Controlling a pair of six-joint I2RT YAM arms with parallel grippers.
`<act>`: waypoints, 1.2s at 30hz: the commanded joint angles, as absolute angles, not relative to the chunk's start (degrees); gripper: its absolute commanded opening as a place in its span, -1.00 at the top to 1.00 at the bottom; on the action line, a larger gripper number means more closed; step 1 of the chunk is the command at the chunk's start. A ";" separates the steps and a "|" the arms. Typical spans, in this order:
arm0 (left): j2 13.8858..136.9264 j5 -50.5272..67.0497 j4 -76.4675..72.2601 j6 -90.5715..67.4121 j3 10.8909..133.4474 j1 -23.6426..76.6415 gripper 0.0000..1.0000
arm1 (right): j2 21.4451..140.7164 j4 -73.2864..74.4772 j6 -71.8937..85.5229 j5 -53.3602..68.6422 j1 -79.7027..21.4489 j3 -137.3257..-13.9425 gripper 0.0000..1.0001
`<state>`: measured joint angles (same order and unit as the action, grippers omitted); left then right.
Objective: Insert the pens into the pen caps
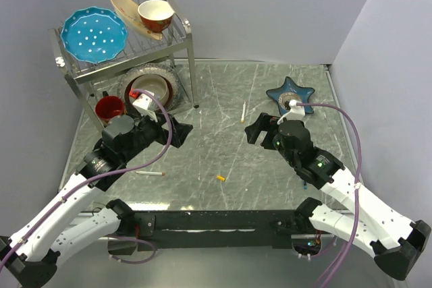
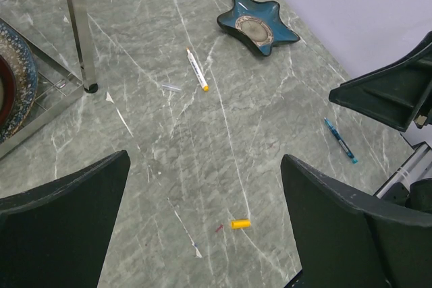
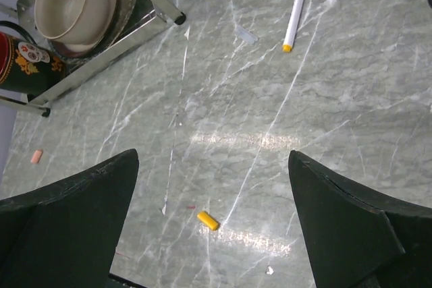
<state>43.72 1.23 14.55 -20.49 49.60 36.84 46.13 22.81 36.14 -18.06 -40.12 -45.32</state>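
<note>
Your left gripper (image 1: 179, 129): jaws spread wide, nothing held. Right gripper (image 1: 255, 129): same. Orange cap (image 1: 221, 177) lies between them, toward bases. Orange-tipped pen (image 1: 243, 111) just ahead of right gripper, long axis running away from bases; right arm nearer. Pink-ended pen (image 1: 150, 173) beside left arm, crosswise. Blue pen (image 2: 339, 141) by right arm. Pink cap (image 3: 36, 156) near red mug (image 3: 20, 65). Star dish (image 1: 289, 95): no pen inside.

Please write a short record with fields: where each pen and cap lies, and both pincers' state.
orange-tipped pen: on table, left of star dish
red-ended pen: on table by left arm
blue pen: by right arm
orange cap: loose, between the arms
pink cap: loose, near rack
left pincer: open, empty
right pincer: open, empty
</note>
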 commanded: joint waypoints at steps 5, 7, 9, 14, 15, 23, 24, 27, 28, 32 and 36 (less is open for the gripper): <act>43.59 0.35 13.36 -20.57 50.45 37.00 -0.99 | 53.34 24.43 35.16 -25.30 -39.90 -50.70 -1.00; 43.51 0.26 13.45 -20.57 50.54 37.00 -0.99 | 57.37 24.79 34.54 -28.46 -39.99 -52.73 -1.00; 43.42 0.18 13.45 -20.48 50.62 37.00 -0.99 | 60.89 24.26 33.23 -30.67 -38.60 -55.53 -1.00; 42.54 0.18 13.27 -20.48 50.27 37.00 -0.99 | 76.71 25.58 29.63 -27.60 -31.74 -65.38 -0.81; 42.54 0.18 13.27 -20.48 50.36 37.00 -0.99 | 79.08 25.66 29.18 -26.38 -30.68 -68.52 -0.75; 42.45 0.18 13.45 -20.30 50.45 37.00 -0.99 | 101.06 25.48 27.87 -16.27 -22.33 -80.85 -0.09; 42.45 0.18 13.36 -20.22 50.36 37.00 -0.99 | 102.73 26.62 27.86 -16.43 -22.32 -83.64 -0.07; 42.63 0.18 13.18 -20.21 50.36 37.00 -0.99 | 108.62 28.99 27.77 -16.52 -22.32 -88.48 0.01; 42.63 0.18 13.36 -20.21 50.45 37.00 -0.99 | 110.81 29.35 27.86 -16.52 -22.24 -89.38 0.03; 43.15 0.18 13.45 -20.21 50.54 37.00 -0.99 | 114.78 30.41 29.00 -14.68 -22.24 -92.37 0.05; 43.24 0.26 13.27 -20.21 50.45 36.91 -0.99 | 117.07 30.24 29.62 -14.07 -22.32 -92.55 0.07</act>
